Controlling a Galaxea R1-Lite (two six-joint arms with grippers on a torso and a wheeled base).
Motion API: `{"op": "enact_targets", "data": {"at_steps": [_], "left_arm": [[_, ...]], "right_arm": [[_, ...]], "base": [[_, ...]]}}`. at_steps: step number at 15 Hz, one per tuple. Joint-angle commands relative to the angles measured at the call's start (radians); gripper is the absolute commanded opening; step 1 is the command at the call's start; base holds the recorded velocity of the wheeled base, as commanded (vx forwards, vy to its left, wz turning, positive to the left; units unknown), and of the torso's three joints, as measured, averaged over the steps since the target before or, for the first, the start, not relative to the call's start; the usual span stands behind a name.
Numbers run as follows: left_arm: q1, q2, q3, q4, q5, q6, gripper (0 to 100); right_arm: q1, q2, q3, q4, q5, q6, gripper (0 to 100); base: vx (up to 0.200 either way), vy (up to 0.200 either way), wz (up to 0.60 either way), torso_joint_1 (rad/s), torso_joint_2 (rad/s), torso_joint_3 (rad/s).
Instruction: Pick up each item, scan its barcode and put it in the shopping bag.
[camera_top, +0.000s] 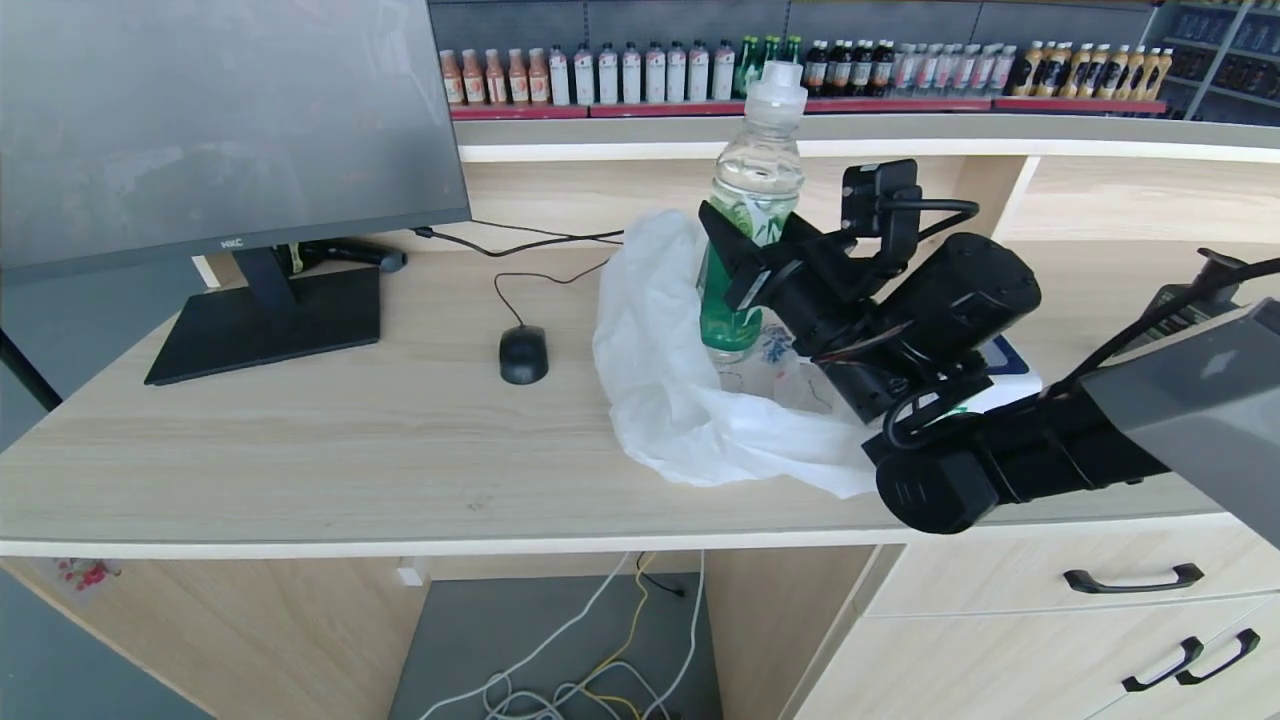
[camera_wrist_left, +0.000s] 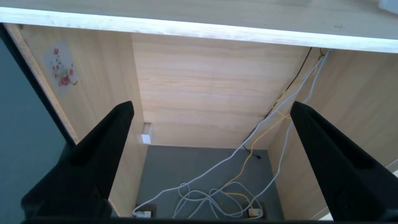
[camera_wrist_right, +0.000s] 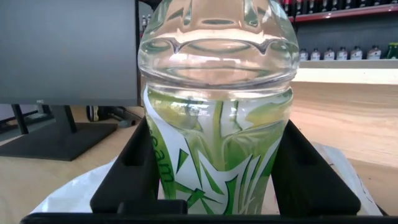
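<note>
Clear green-labelled plastic bottle upright, clamped between right gripper fingers, over white plastic shopping bag on table, left gripper fingers wide apart

Looking at a clear bottle carrying a green label streaked white and pale green, topped by a whitish cap. Noting a black right end effector, a milky white bag, a pale wood-grain bench, a black mouse, and white and yellow cables.
</note>
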Motion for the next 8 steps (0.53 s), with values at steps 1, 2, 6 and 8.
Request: {"op": "enact_targets", "data": {"at_steps": [1, 2, 6, 8], "left_arm": [[-0.001, 0.000, 0.000, 0.000, 0.000, 0.000, 100], [-0.001, 0.000, 0.000, 0.000, 0.000, 0.000, 100], [-0.001, 0.000, 0.000, 0.000, 0.000, 0.000, 100], [-0.001, 0.000, 0.000, 0.000, 0.000, 0.000, 100]], "right_arm": [[0.000, 0.027, -0.004, -0.005, 0.000, -0.001, 0], [0.000, 0.038, -0.005, -0.014, 0.000, -0.001, 0], [0.000, 0.071, -0.005, -0.039, 0.002, 0.000, 0], [0.000, 0.094, -0.030, -0.040, 0.002, 0.004, 0]], "base": [[0.000, 0.000, 0.00, 0.000, 0.00, 0.000], [0.000, 0.000, 0.00, 0.000, 0.00, 0.000], [0.000, 0.000, 0.00, 0.000, 0.00, 0.000], [0.000, 0.000, 0.00, 0.000, 0.00, 0.000]]}}
